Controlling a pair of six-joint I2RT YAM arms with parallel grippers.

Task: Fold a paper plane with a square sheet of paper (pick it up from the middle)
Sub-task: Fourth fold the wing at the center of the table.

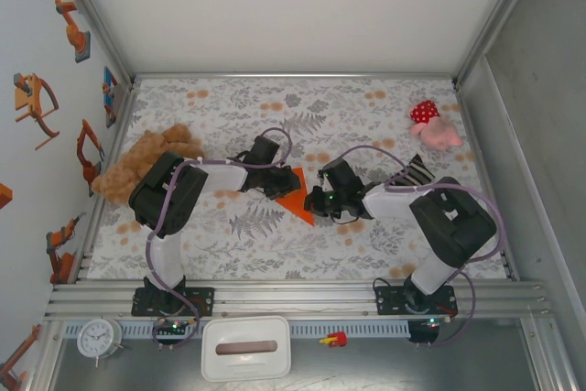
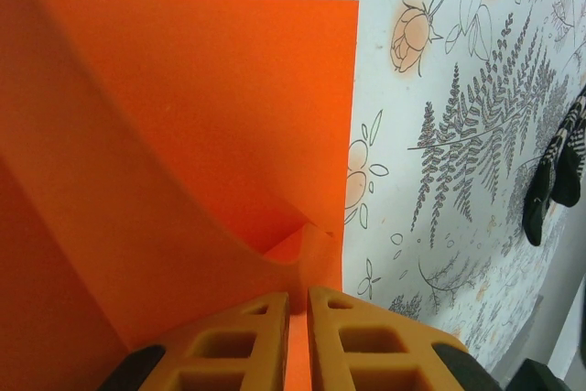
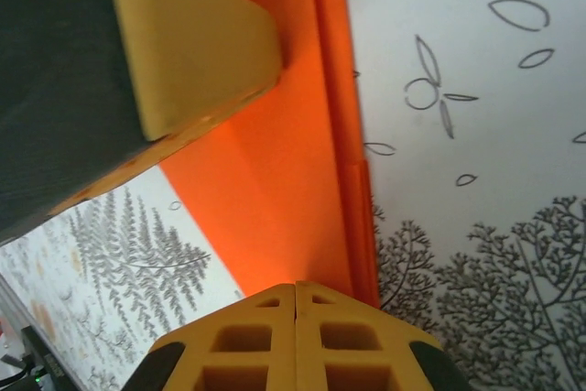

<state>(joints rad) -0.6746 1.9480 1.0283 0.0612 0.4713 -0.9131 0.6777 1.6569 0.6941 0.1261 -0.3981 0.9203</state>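
From above, dead centre, we count one square sheet of paper (image 1: 296,199), half hidden between left gripper (image 1: 282,186) at nine o'clock and right gripper (image 1: 318,205) at three. Left wrist: fingers (image 2: 238,341) part open around a raised flap. Right wrist: fingers (image 3: 247,341) clenched together over its folded edge.
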